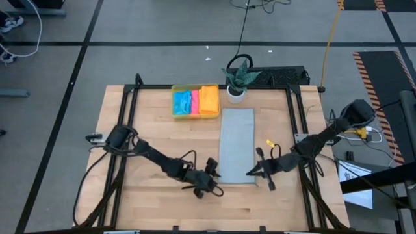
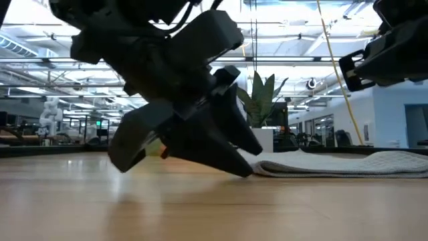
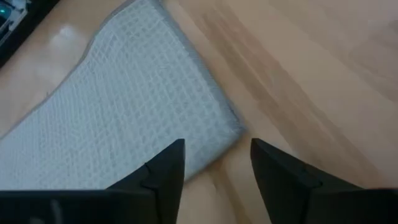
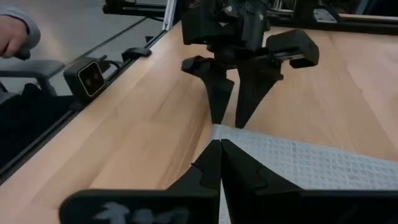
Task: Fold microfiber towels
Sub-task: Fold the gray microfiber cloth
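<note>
left tool (image 3: 214, 171) parted at grey towel's (image 1: 236, 144) near corner; right tool (image 4: 219, 163) pinched empty; no legible writing.

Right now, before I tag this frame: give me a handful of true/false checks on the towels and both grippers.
1. The grey towel lies flat as a long strip on the table. True.
2. The left gripper is clamped on the grey towel's corner. False: its fingers stand apart, the corner lying just ahead of them.
3. The right gripper is shut. True, in the air above the grey towel's right edge.
4. The yellow tray is empty. False: it holds blue, pink and orange towels.
5. The potted plant stands on the grey towel. False: it stands just beyond its far end.
</note>
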You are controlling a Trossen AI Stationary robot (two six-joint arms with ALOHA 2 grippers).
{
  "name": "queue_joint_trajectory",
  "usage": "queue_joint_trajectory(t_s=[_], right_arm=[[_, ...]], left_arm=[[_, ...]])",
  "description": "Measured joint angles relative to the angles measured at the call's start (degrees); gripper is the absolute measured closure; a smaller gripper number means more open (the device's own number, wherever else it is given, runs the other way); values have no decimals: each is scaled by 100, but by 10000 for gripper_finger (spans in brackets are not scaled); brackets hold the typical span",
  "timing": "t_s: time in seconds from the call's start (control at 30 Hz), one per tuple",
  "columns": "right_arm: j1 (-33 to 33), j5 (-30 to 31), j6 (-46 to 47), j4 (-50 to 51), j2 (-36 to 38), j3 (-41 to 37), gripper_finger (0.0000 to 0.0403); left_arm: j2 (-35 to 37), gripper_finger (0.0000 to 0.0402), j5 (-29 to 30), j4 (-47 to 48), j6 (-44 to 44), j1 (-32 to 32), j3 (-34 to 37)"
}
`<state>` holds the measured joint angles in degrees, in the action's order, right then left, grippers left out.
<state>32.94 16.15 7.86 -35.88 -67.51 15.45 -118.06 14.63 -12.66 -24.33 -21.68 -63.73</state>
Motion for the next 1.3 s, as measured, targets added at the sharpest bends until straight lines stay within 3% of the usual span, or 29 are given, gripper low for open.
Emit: queue_joint_trajectory(t_s=[0.13,0.57,0.83,1.07,1.3], right_arm=[[119,62,29,11,0,1,403],[288,5,185,262,-36,-2,402],[749,30,-27,963,-35,-3,331],[1394,790,-316,1057,-176,14,265],[1433,811,-842,2157,-1219,799,262]], left_arm=[[11,217,-189,192,-250,96,-51],[-371,299,-464,-608,-345,146,-56],[-400,389,-382,-790,214,7,-36],[-415,385,235,-1163,241,-247,-25],[-413,383,577,-1275,506,-273,-25]])
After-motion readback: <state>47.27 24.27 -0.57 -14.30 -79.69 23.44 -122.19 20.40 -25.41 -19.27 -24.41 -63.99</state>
